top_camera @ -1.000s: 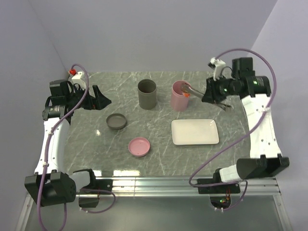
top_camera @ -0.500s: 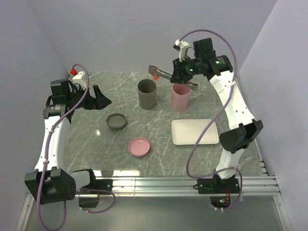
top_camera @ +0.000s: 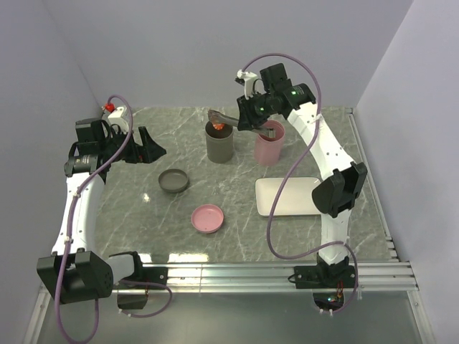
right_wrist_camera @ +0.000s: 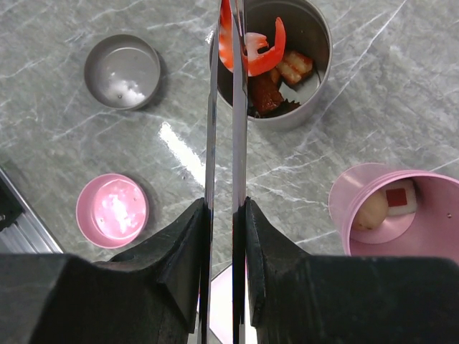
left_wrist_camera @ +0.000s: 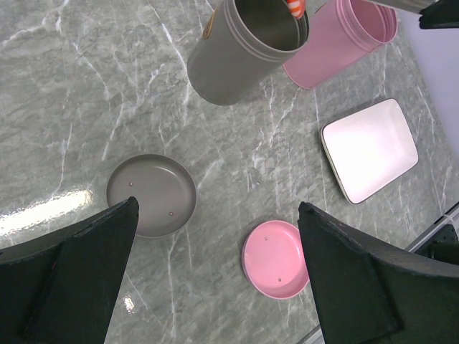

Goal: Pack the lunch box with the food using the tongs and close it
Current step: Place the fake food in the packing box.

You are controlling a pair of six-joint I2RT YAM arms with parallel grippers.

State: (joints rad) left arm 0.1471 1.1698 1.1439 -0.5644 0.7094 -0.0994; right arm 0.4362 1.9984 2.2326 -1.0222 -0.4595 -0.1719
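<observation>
Right claw (right_wrist_camera: 226,215): clenched on the long grey metal tongs (right_wrist_camera: 212,122); raised over the far part of the bench (top_camera: 344,143); reaching left past the pink canister (top_camera: 269,147)
Tongs: two thin arms pressed nearly together; tip pinching the red-orange shrimp (right_wrist_camera: 265,57)
Shrimp: hanging at the open mouth of the grey canister (top_camera: 219,143), about level with the rim; cannot tell whether touching the pieces below
Grey canister: upright at the far middle of the bench; holding a brown sausage (right_wrist_camera: 264,93) and orange fried bits (right_wrist_camera: 295,66)
Pink canister: upright, just beside the grey one on its right; holding a pale round ball (right_wrist_camera: 373,211) and a red-centred sushi roll (right_wrist_camera: 398,199)
Grey lid (top_camera: 173,180): lying hollow side up on the bench, nearer than the grey canister and to its left
Pink lid (top_camera: 207,218): lying hollow side up, nearer again, apart from the grey lid
White tray (top_camera: 290,197): rectangular; flat on the bench, right of the pink lid
Left claw (left_wrist_camera: 216,215): released, jaws spread wide; hanging over the left side of the bench, well apart from both canisters
</observation>
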